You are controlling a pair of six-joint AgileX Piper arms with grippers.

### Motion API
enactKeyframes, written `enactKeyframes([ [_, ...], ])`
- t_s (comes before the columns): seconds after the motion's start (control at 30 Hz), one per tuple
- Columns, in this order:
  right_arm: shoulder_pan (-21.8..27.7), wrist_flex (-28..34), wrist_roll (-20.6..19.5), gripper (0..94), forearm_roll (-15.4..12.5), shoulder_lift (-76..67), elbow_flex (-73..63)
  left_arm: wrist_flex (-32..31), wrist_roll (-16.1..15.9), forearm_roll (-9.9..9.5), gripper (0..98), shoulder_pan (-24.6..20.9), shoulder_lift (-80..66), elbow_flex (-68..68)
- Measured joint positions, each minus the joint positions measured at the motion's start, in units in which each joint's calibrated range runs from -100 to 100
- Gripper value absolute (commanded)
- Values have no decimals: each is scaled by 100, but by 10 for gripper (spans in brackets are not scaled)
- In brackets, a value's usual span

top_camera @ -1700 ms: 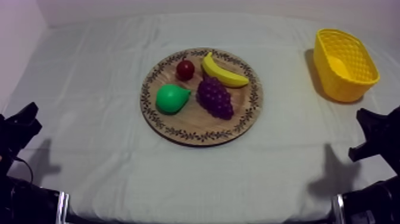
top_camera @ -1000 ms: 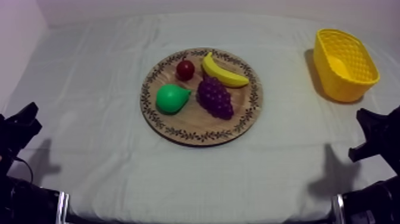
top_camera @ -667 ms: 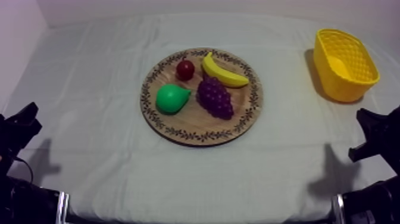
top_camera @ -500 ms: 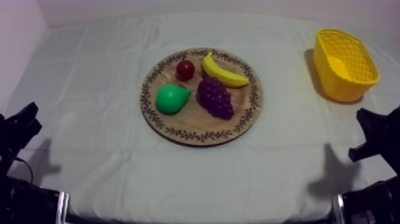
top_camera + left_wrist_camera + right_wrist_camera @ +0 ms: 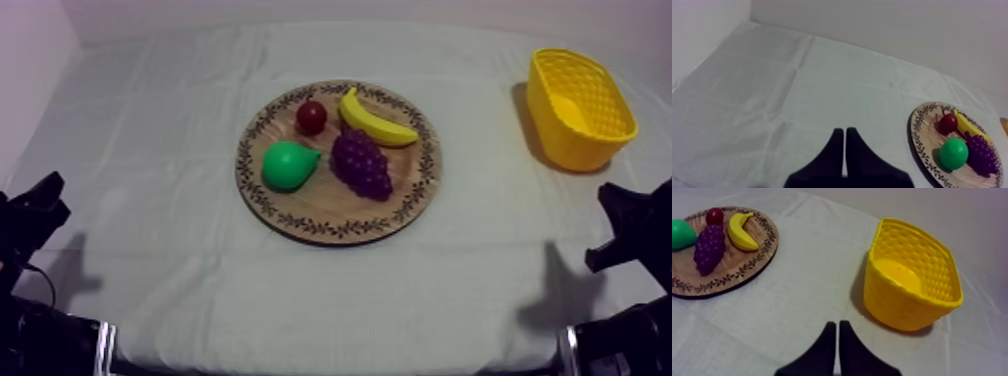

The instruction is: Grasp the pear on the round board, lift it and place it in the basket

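Note:
The green pear (image 5: 288, 165) lies on the left part of the round wooden board (image 5: 330, 215) in the middle of the table. The yellow basket (image 5: 580, 108) stands at the back right with nothing in it. My left gripper (image 5: 40, 205) rests low at the left edge, far from the board; its fingers lie together as a narrow wedge (image 5: 844, 137) over bare cloth. My right gripper (image 5: 622, 215) rests low at the right edge, in front of the basket (image 5: 912, 288), shut (image 5: 837, 329) on nothing. The pear (image 5: 953, 153) and board (image 5: 922, 145) lie to the right of the left gripper.
On the board with the pear are a small red fruit (image 5: 311, 117), a banana (image 5: 375, 120) and a bunch of grapes (image 5: 361, 162). Grey-white cloth covers the table. A pale wall stands behind the table.

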Motion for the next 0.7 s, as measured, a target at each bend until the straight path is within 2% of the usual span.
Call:
enactKeyframes([
  [0.17,188,-110,379,5,-330,346,-341,0,0,0,1,0,0,0],
  [0.33,458,-243,557,5,-668,1195,-1192,0,0,0,1,0,0,0],
  [0.57,830,198,762,5,-1139,2648,-2921,0,0,0,1,0,0,0],
  [0.7,972,705,955,5,-1374,3422,-3868,0,0,0,1,0,0,0],
])
